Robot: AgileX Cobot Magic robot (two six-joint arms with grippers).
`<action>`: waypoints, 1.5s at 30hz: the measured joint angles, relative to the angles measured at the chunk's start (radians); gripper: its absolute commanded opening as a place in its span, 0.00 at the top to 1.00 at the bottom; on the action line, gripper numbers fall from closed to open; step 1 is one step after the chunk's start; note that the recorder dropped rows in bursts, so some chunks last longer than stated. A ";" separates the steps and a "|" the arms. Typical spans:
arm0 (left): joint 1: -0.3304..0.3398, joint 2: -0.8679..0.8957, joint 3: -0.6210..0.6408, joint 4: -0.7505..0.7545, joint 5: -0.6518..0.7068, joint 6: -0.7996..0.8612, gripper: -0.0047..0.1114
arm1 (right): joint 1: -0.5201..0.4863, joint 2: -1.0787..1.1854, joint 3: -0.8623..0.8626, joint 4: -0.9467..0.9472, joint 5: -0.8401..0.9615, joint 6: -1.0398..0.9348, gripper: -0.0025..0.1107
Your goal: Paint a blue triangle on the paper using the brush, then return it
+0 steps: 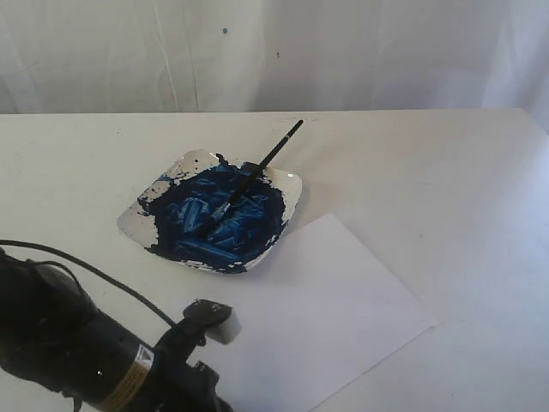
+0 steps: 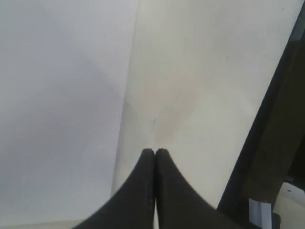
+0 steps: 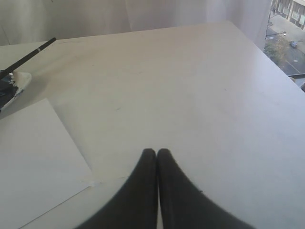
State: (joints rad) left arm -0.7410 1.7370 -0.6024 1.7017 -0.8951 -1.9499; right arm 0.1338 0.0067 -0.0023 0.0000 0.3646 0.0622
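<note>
1. My left gripper [image 2: 155, 151]: fingers pressed together, holding nothing; edge of the paper [image 1: 326, 300] just beside the tips.
2. My right gripper [image 3: 157, 151]: fingers together, holding nothing, above the table [image 3: 200, 95]; paper corner near.
3. Brush [image 1: 254, 176]: lying across the paint dish [image 1: 290, 194], well apart from both sets of fingers.

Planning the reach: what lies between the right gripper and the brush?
In the right wrist view, only bare table separates right gripper from brush; the paper lies beside.
</note>
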 measured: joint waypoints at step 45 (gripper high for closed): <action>0.158 -0.016 0.059 -0.054 0.001 -0.001 0.96 | 0.000 0.000 0.000 0.000 0.000 0.043 0.98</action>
State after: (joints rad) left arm -0.5832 1.7212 -0.5430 1.6481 -0.8938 -1.9510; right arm 0.1338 0.0067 -0.0023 0.0000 0.3646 0.1051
